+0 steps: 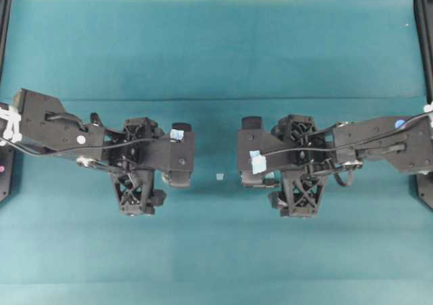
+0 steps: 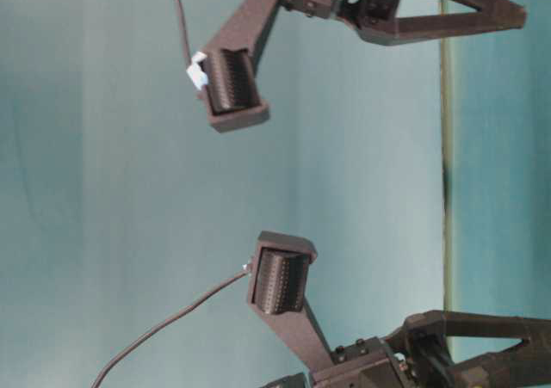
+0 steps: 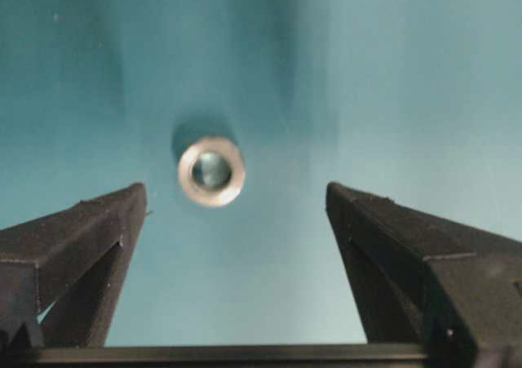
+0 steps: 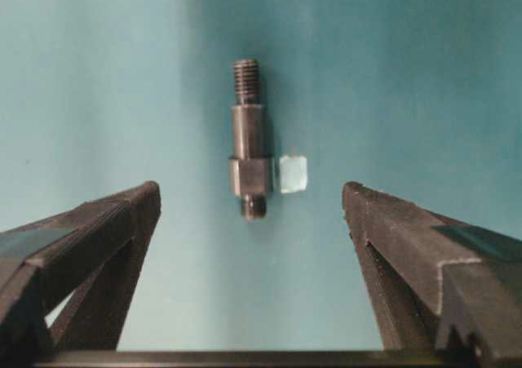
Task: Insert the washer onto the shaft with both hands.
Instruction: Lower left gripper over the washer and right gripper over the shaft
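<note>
The washer (image 3: 211,170), a small silvery ring with a dark hole, lies flat on the teal table just ahead of my left gripper (image 3: 235,187), nearer its left finger. The left gripper (image 1: 183,154) is open and empty. The shaft (image 4: 249,148), a dark stepped rod with a threaded far end, lies lengthways on the table. Its near end sits level with the tips of my right gripper (image 4: 249,186). The right gripper (image 1: 247,153) is open and empty. In the overhead view the two grippers face each other across a narrow gap, and the shaft shows there only in part, the washer not at all.
A tiny pale square scrap (image 4: 293,174) lies against the shaft's right side; another shows in the overhead view (image 1: 219,176) between the grippers. Black frame rails (image 1: 425,41) run along the table's side edges. The table-level view shows one ridged finger pad (image 2: 232,83) of each arm.
</note>
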### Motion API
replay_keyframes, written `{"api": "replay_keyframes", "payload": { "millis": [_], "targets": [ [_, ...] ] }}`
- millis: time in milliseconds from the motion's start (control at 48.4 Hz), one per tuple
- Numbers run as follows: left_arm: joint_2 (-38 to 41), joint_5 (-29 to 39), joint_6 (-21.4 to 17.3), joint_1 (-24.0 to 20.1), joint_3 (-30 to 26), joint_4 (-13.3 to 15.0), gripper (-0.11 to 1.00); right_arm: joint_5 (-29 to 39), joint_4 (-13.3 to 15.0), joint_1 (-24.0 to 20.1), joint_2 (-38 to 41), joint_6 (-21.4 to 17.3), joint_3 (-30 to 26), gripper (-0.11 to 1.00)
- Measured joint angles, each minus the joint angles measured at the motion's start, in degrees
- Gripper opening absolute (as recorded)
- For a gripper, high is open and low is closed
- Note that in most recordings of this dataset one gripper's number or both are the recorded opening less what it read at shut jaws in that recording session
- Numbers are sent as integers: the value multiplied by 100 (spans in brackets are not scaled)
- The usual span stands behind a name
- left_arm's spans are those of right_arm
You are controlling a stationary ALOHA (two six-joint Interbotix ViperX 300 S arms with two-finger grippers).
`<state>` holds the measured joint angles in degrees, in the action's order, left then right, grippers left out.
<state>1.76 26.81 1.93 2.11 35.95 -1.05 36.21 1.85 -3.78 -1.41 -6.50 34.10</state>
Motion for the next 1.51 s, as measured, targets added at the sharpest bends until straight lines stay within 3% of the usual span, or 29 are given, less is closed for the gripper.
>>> {"api": "replay_keyframes", "payload": {
  "millis": [1178,1509],
  "targets": [
    [483,-650,0,-105,132,-9,96,-844,9,-35,712,18,308,93],
    [501,-659,0,-132,176,-9,96,-1002,9,0,809,413,308,92]
  ]
}}
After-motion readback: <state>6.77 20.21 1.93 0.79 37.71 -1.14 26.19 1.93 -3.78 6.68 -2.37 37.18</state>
